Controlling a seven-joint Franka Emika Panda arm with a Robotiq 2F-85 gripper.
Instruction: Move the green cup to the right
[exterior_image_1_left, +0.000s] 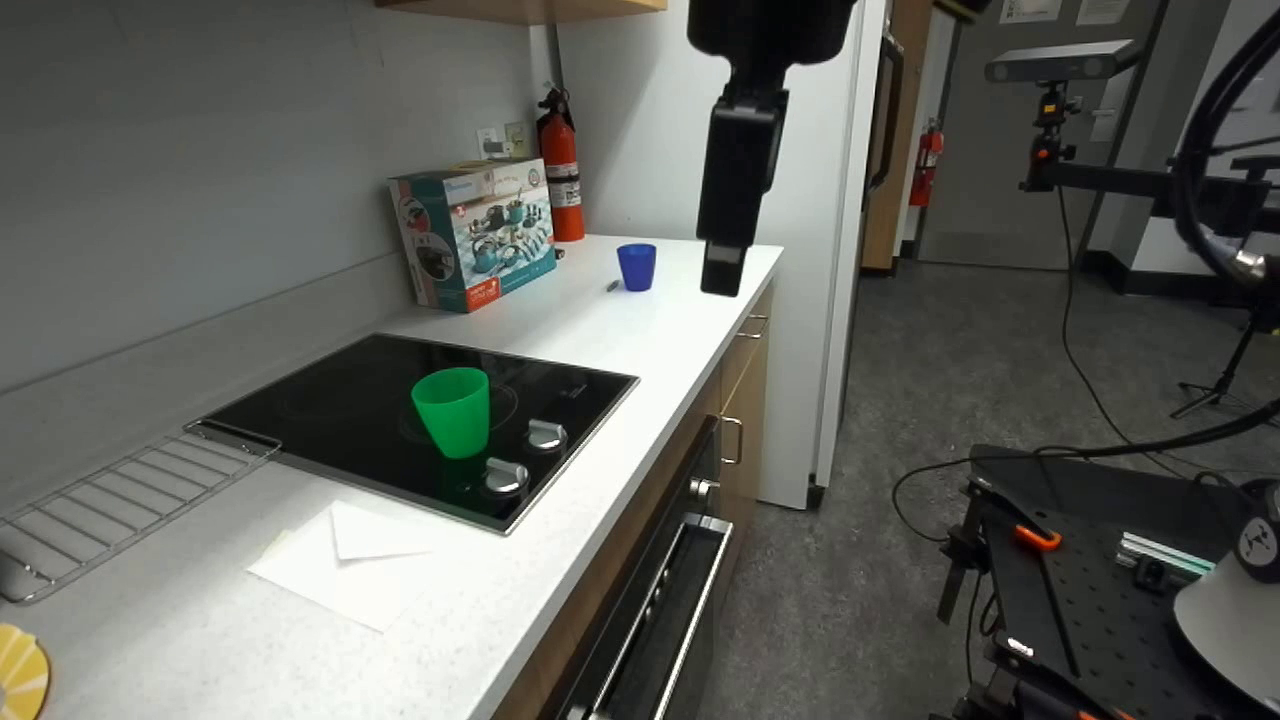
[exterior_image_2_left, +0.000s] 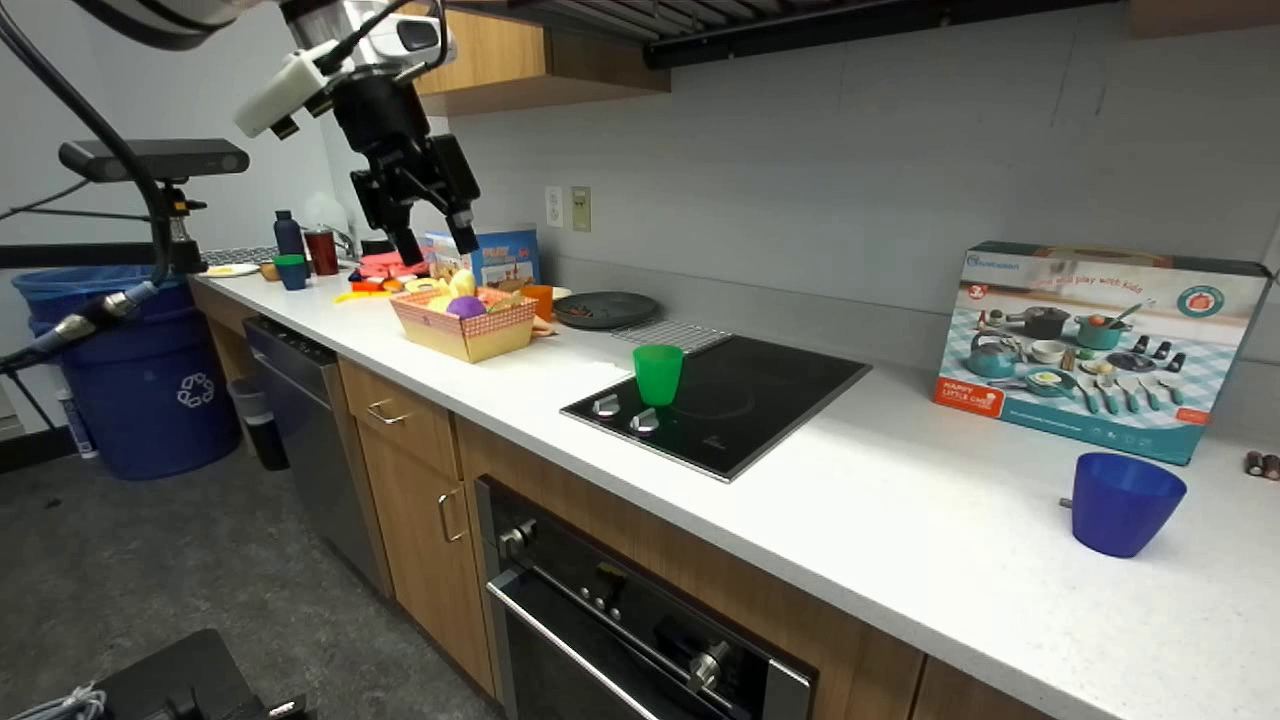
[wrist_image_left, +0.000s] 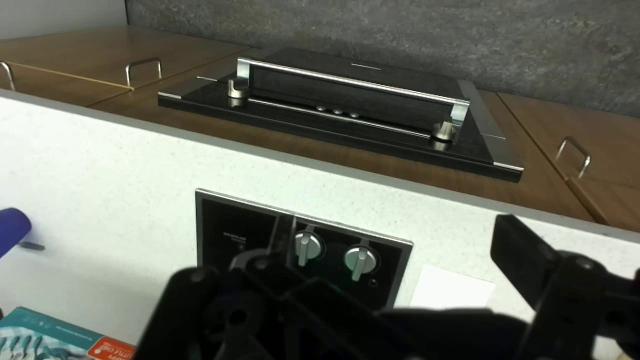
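Green plastic cup (exterior_image_2_left: 657, 378) stands upright on the black cooktop (exterior_image_2_left: 752, 410), just beside the silver knobs (exterior_image_2_left: 644, 421), wide rim facing up and long axis vertical. In both exterior views the gripper (exterior_image_2_left: 438, 247) hangs higher than the cup and well apart from it, its two fingers spread.

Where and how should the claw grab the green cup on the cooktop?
I'd take the green cup by its rim from above, the open claw straddling its wall: the cup stands upright, handleless, flaring to an open rim, and nearby control knobs may hamper a side approach.
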